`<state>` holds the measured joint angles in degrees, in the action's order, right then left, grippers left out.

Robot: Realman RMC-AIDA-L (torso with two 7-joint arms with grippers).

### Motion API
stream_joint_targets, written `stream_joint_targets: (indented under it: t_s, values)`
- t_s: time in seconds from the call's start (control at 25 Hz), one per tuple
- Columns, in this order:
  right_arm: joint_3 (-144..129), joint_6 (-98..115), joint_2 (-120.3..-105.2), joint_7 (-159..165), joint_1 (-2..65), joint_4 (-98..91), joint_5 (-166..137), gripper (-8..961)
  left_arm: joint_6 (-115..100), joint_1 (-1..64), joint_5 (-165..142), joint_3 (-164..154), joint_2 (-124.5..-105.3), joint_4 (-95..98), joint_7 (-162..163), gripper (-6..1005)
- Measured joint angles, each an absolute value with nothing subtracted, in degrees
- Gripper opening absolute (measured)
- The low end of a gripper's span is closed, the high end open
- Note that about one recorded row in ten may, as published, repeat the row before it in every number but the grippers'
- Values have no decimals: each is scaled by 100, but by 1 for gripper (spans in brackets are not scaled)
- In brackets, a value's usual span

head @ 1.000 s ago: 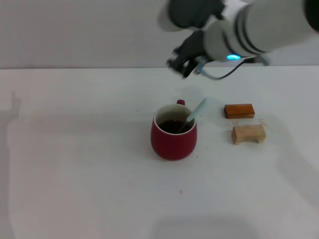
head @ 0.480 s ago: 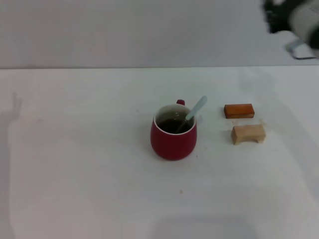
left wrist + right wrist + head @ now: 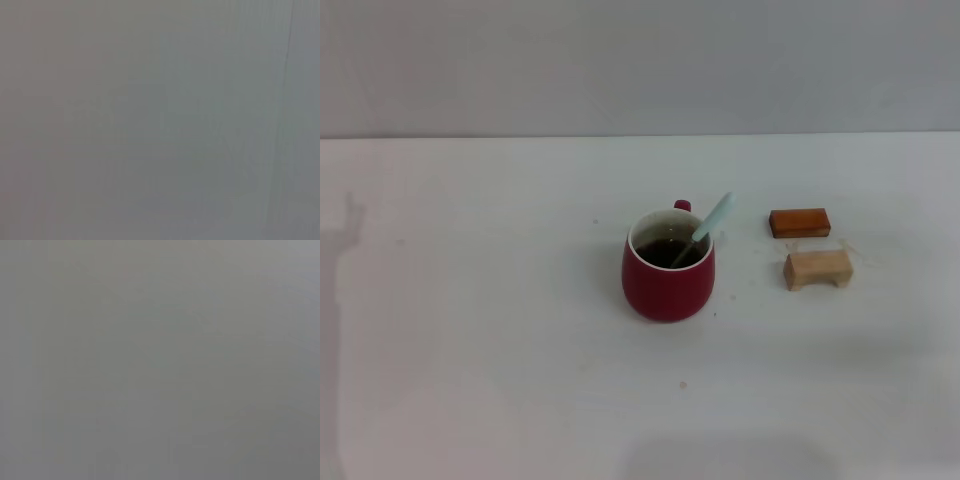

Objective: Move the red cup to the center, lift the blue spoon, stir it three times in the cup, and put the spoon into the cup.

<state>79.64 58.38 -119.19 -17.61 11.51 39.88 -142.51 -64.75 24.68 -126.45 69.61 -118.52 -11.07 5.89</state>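
While the red cup [image 3: 669, 275] stands upright near the middle of the white tabletop [image 3: 470, 350], the blue spoon [image 3: 705, 228] leans inside it, with the bowl down in the dark liquid and the pale handle resting on the rim at the side toward the two wooden blocks. The orange block [image 3: 800, 222] and the tan block [image 3: 818, 268] lie beside the cup, a little apart from it and not touching it. No end effector appears in the head view, and both wrist views show only a plain grey surface, so I cannot tell if either one is released or clenched. Judging from how things lie, the task looks complete. The cup seems to be glazed ceramic, so it is probably heavy, stiff, smooth and breakable, and the liquid may spill if it tilts; a hold across the rounded body or at the loop handle behind the rim seems safest. The spoon looks light and thin, best pinched on its handle.
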Motion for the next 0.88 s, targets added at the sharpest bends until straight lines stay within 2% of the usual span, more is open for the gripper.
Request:
stream_joint_targets:
  t_s: [0.28, 0.68, 0.88]
  values:
    - [8032, 6168, -11898, -659, 1707, 2656, -14245, 282, -6476, 2420, -12648, 6925, -11853, -1167, 589, 861]
    - [8263, 6120, -11873, -619, 1790, 2628, -14622, 298, -6477, 2406, -12648, 6858, -11870, -1187, 589, 861]
    - [8374, 6150, -11884, -615, 1793, 2590, -14616, 526, -6477, 2406, -12648, 6851, -11870, -1187, 589, 862]
